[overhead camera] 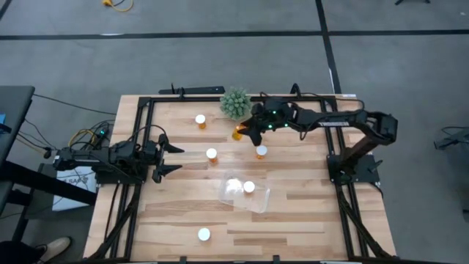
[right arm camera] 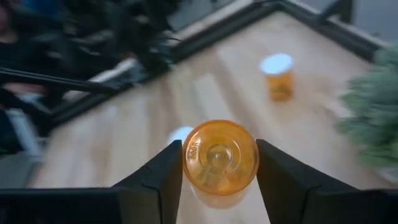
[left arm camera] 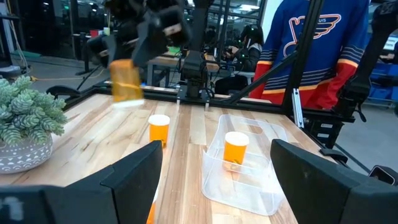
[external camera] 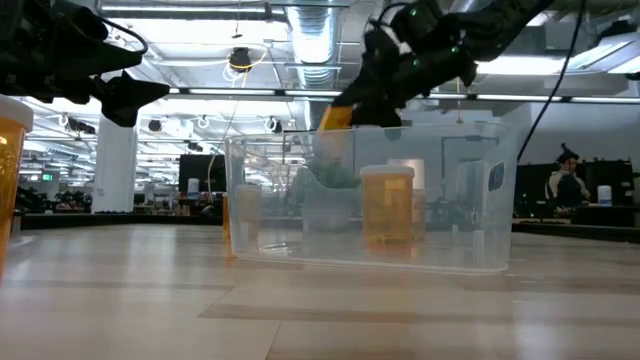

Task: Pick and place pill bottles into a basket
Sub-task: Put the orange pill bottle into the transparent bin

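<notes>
From above, the right gripper (overhead camera: 244, 132) is clamped on a pill bottle (overhead camera: 237, 134) lifted off the table just beside the spiky green plant (overhead camera: 234, 103), toward the far side; the bottle lies tilted between the fingers, probably because it was taken from the side and is now being carried. The clear basket (overhead camera: 258, 201) sits nearer, at the middle of the table, with one white-capped bottle (overhead camera: 249, 188) inside. Other bottles stand loose: one at the far left of the plant (overhead camera: 200, 120), one in the middle left (overhead camera: 212, 155), one just beyond the basket (overhead camera: 261, 152), and one near the front edge (overhead camera: 204, 235). The left gripper (overhead camera: 167, 155) waits at the left side with fingers spread, holding nothing. From table height, the basket's clear wall (external camera: 470, 200) shows the standing bottle (external camera: 387, 203) within, and the right gripper (external camera: 390, 85) hangs above and behind it with the orange bottle (external camera: 335, 117) in its grasp. The left wrist camera looks across at the carried bottle (left arm camera: 126, 81), a standing bottle (left arm camera: 159, 129) and the basket (left arm camera: 249, 180); a blue jersey (left arm camera: 323, 50) hangs beyond the table. The right wrist camera shows the bottle's base (right arm camera: 219, 158) pinched between both fingers (right arm camera: 161, 177). Judging by this, the carry toward the basket is under way.
</notes>
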Motion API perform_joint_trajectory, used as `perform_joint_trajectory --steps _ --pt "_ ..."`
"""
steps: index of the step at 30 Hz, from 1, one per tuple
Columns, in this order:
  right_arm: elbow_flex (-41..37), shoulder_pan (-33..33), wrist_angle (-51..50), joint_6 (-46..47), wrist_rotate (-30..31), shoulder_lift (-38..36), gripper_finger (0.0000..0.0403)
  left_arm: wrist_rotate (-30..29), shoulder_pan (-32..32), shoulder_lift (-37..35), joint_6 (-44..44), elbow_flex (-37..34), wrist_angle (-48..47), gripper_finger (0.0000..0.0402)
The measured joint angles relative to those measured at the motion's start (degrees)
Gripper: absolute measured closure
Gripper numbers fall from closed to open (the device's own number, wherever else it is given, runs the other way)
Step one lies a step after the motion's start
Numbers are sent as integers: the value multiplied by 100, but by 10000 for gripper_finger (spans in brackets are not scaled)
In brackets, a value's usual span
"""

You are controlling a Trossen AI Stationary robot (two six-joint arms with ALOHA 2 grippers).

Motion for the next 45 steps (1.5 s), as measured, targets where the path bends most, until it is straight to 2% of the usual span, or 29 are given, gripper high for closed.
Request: perform_joint_trajectory --steps 6,8,13,19,26,35,40,45 --pt "0 17 -156 645 -828 -374 222 1 0 0 5 2 -1 111" --pt "0 88 -349 679 -923 -484 225 -1 0 -2 -11 2 -1 111" --pt "-1 432 -602 776 -1249 -731 238 0 -1 0 1 1 0 111" --pt "-2 893 -608 1318 -1792 -756 226 0 -2 -1 3 2 0 111" --pt "-6 1461 -788 1185 -1568 -731 234 1 -2 0 0 0 1 111" --pt "-7 1850 -1135 1242 -1531 -730 228 1 0 0 -11 0 -1 111" --pt "-17 2130 -1407 1118 -1290 -730 231 1 -1 -2 -11 0 0 111" --pt "-285 2371 -1248 1345 -1192 -725 226 -1 0 -2 2 0 1 111"
